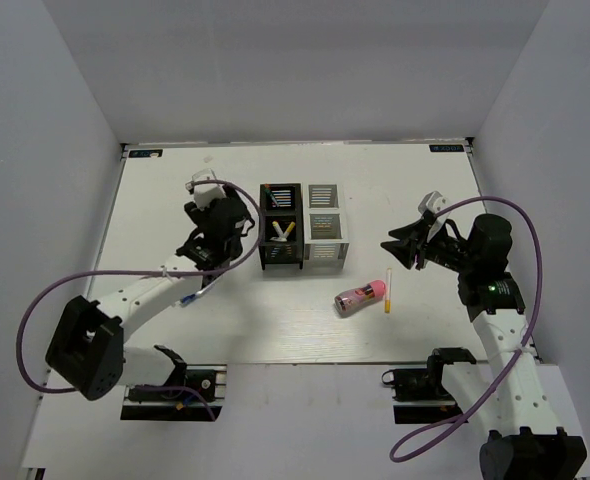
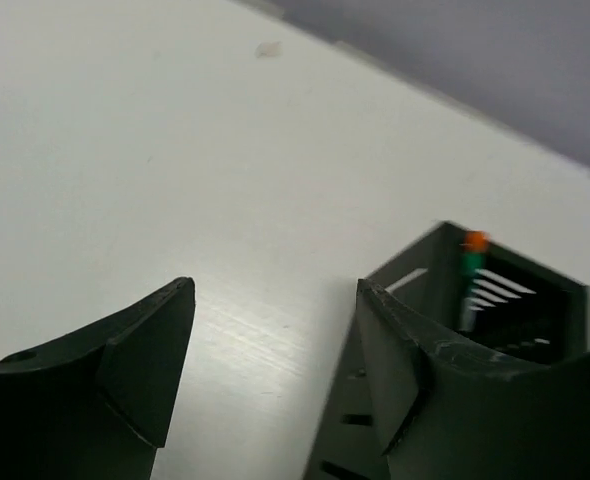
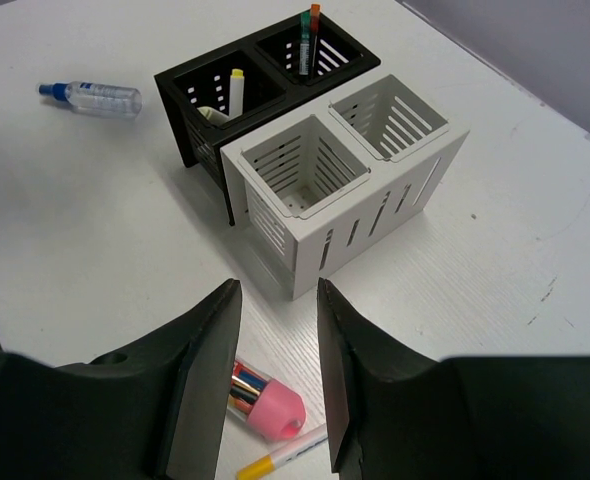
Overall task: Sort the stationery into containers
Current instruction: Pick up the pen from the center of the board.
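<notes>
The black organiser (image 1: 280,262) and white organiser (image 1: 325,262) stand side by side at mid-table. The black one holds yellow and white pens (image 1: 282,232) in its near compartment and green and orange markers (image 3: 308,35) in the far one. Both white compartments look empty in the right wrist view (image 3: 395,215). A pink patterned cylinder (image 1: 360,297) and a yellow and white pen (image 1: 387,292) lie on the table in front of the white organiser. A small blue-capped bottle (image 3: 95,97) lies left of the black organiser. My left gripper (image 1: 249,225) is open and empty beside the black organiser's left wall (image 2: 405,300). My right gripper (image 1: 393,246) is partly open and empty, in the air right of the white organiser.
White walls enclose the table on the left, back and right. The left arm's purple cable (image 1: 105,275) loops over the table's left part. The bottle lies close under the left forearm (image 1: 150,290).
</notes>
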`<move>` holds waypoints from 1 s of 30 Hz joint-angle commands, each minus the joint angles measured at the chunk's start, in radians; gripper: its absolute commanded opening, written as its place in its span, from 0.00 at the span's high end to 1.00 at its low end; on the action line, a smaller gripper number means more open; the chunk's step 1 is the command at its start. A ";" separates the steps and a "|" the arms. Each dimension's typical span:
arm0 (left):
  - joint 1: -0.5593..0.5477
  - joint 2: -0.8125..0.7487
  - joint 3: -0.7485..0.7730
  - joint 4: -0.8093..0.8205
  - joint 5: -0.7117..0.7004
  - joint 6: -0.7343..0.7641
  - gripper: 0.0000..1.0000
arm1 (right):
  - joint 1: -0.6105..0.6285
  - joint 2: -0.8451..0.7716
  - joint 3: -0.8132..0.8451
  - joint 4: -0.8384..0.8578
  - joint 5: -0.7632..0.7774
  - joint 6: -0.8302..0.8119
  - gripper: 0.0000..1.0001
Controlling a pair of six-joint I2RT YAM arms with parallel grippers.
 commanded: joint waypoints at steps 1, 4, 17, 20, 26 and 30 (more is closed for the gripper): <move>0.121 0.039 0.045 -0.272 0.106 -0.191 0.24 | -0.012 -0.014 -0.004 0.005 -0.020 -0.008 0.58; 0.209 0.108 0.056 -0.334 0.146 -0.233 0.24 | -0.018 -0.020 -0.001 -0.011 -0.025 -0.023 0.58; 0.410 0.289 0.064 -0.382 0.367 -0.213 0.23 | -0.024 -0.020 -0.006 -0.030 -0.046 -0.043 0.58; 0.421 0.336 0.075 -0.382 0.401 -0.204 0.23 | -0.024 -0.011 -0.005 -0.030 -0.050 -0.040 0.58; 0.430 0.350 0.075 -0.382 0.421 -0.185 0.23 | -0.056 -0.011 -0.008 -0.033 -0.048 -0.048 0.58; 0.430 0.359 0.075 -0.405 0.430 -0.185 0.23 | -0.058 0.009 0.000 -0.027 -0.048 -0.039 0.54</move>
